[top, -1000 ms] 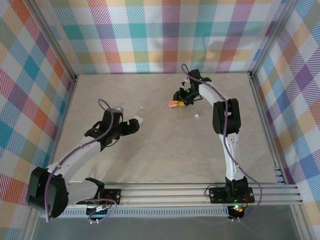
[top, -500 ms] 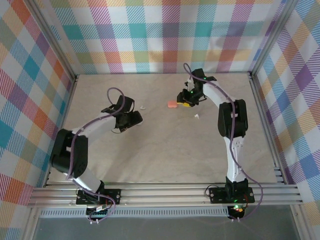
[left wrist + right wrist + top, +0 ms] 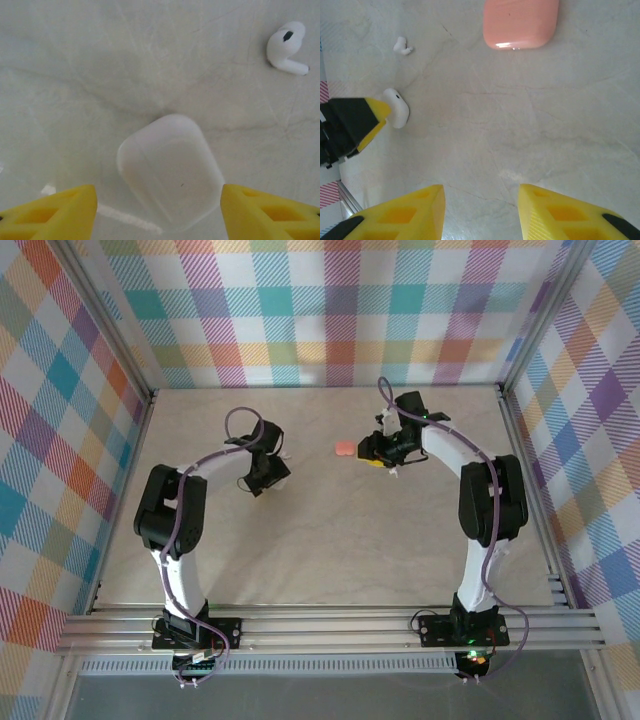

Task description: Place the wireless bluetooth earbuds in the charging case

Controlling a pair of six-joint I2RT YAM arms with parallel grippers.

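Two yellow fingers [image 3: 55,212] of my left gripper [image 3: 160,202] stand apart, straddling the white case [image 3: 170,172], a smooth, matte, round-cornered pebble lying closed on the marbled table [image 3: 100,60]. I take this as lining up a pinch, while a glossy white earbud [image 3: 287,47] lies loose beyond it. At my right wrist, my right gripper [image 3: 480,202] hangs parted and empty, well apart from the white case, facing the equally smooth, closed salmon-pink case [image 3: 520,22]. From above, that pink one lies well to the white case's right.
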